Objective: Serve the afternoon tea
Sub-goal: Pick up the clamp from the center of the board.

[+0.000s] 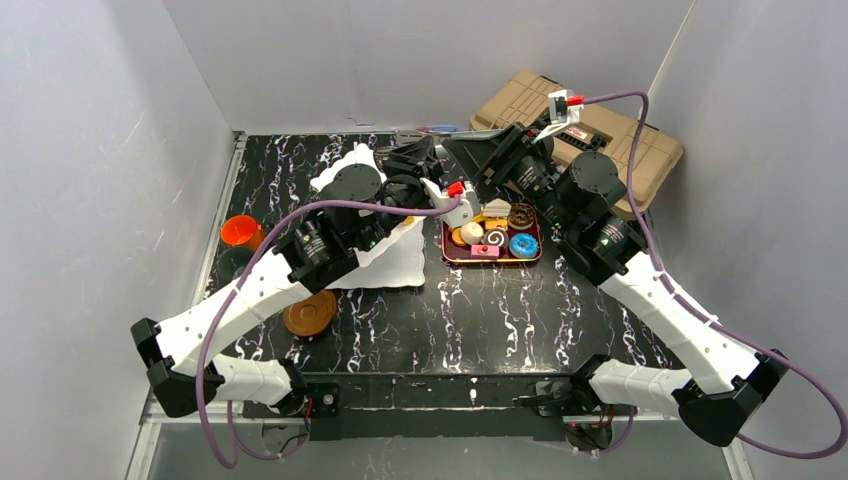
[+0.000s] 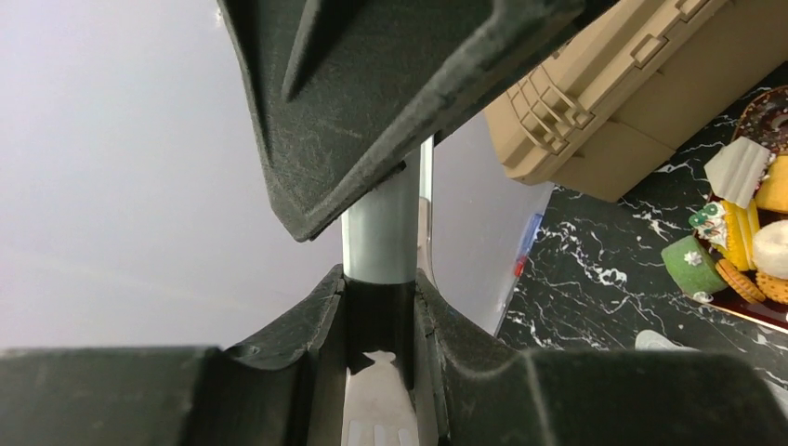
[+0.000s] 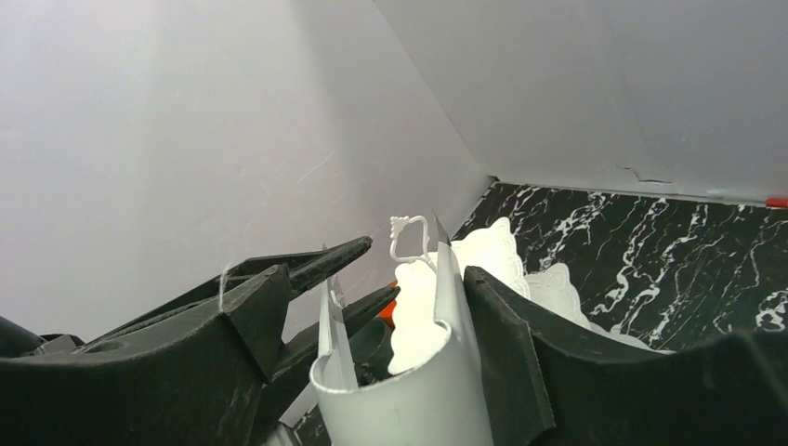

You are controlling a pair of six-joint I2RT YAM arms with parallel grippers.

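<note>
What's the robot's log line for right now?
left gripper: shut on tongs | right gripper: open around tongs' bend | pastries: in tray

Top view: the white three-tier square-plate stand [image 1: 400, 262] was largely hidden behind the left arm [image 1: 250, 300]. Left wrist view: the grey metal tongs [image 2: 376, 237] and dark red tray [image 2: 743, 311] were cut off at the frame edges.

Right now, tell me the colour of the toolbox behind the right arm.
Tan. The toolbox shows best in the top external view.
</note>
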